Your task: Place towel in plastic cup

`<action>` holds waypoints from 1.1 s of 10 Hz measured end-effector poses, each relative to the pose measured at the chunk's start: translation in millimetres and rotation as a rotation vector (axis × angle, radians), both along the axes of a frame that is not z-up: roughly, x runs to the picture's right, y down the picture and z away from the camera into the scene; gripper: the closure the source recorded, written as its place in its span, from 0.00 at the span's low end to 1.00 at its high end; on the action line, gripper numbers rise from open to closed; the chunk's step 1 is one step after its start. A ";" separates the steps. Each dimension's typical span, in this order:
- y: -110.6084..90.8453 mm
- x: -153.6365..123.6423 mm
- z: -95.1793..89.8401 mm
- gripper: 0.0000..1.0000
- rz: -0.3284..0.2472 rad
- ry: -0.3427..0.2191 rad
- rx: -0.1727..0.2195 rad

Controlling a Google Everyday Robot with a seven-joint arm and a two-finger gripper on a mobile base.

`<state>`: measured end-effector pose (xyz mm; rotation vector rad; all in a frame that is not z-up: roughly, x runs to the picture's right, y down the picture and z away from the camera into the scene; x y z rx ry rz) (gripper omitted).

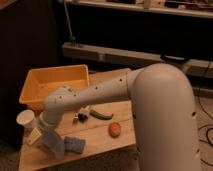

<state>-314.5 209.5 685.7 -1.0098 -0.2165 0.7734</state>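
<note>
A white plastic cup (25, 119) stands upright at the left edge of the wooden table (97, 142). A blue-grey towel (74, 144) lies crumpled on the table's front left, to the right of the cup. My gripper (41, 140) is well above the table between the cup and the towel. The arm's white body hides part of the table's right side.
A yellow plastic bin (52, 82) sits at the back left of the table. A green pepper (102, 115), a small dark and white object (82, 115) and an orange round fruit (115, 129) lie mid-table. Dark shelving stands behind.
</note>
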 end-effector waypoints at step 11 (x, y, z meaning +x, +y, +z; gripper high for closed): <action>-25.9 32.0 -39.3 0.20 -0.004 0.278 0.187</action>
